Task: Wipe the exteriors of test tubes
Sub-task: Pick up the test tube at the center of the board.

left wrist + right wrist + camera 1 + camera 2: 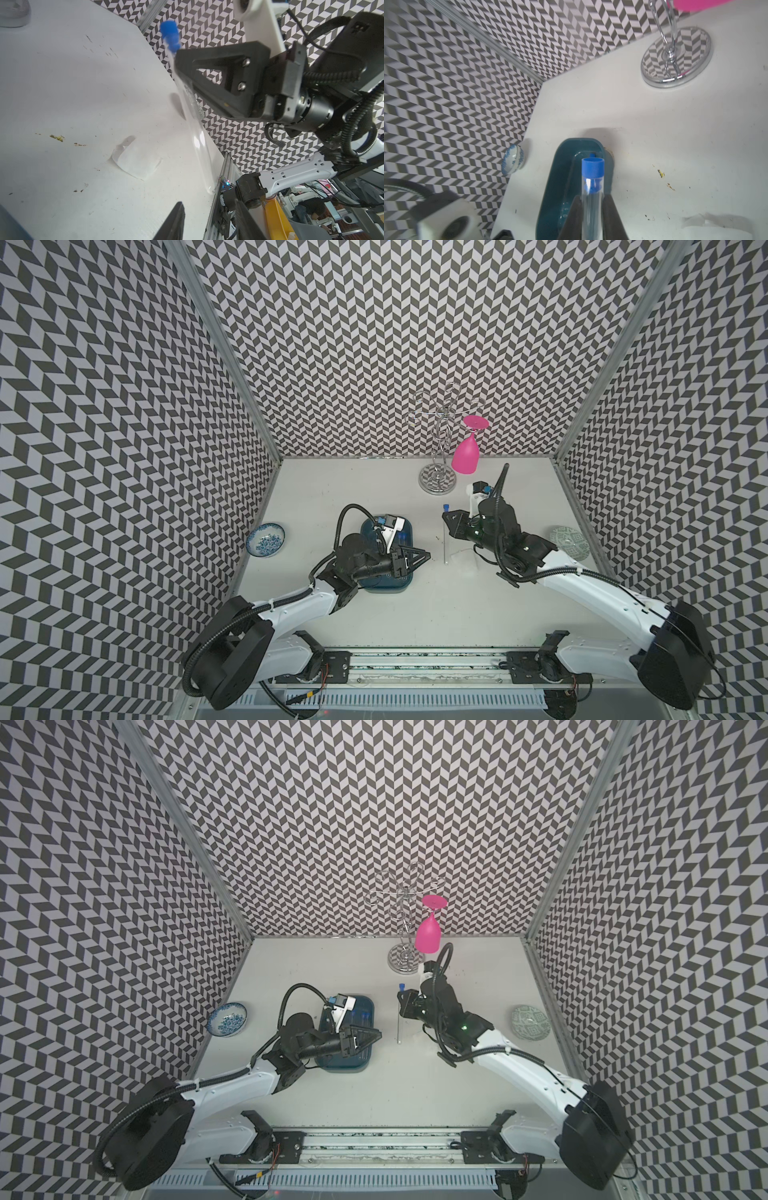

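While the right hand point(448, 519) clamps the clear, blue-capped test tube point(592, 187), the empty, parted left hand point(426, 556) should fetch the white tissue wad point(137, 160).

Clear blue-capped test tube point(445, 545), clamped aloft
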{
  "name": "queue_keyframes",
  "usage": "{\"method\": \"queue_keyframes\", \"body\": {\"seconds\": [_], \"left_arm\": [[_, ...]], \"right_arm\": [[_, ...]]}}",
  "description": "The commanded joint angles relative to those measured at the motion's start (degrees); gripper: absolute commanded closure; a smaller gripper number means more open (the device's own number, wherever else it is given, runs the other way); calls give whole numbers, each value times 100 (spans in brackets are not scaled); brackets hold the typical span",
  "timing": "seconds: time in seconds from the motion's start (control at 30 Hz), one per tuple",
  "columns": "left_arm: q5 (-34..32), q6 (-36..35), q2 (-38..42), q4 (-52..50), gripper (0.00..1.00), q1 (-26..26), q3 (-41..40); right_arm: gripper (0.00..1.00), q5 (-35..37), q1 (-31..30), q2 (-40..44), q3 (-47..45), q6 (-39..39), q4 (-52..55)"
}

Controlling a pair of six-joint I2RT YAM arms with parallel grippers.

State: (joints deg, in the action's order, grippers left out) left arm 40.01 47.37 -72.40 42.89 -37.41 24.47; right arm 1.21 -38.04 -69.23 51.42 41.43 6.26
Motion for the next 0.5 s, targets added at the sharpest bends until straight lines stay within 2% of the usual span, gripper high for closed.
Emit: {"method": "queue_keyframes", "body": {"seconds": [0.0,0.23,0.4,0.47], "left_arm": [[280,481,-309,1074,55,-114,102],[531,1151,-1088,2284,52,-253,339],[629,1789,-1648,3344,54,-327,439],[629,1840,-1776,3405,55,-368,499]], "right_arm": [[84,-78,79,255,-97,258,-626],[84,-242,100,353,-168,303,-879],[84,-332,103,419,-303,252,-1079],[84,-376,104,435,-340,225,-1138]]}}
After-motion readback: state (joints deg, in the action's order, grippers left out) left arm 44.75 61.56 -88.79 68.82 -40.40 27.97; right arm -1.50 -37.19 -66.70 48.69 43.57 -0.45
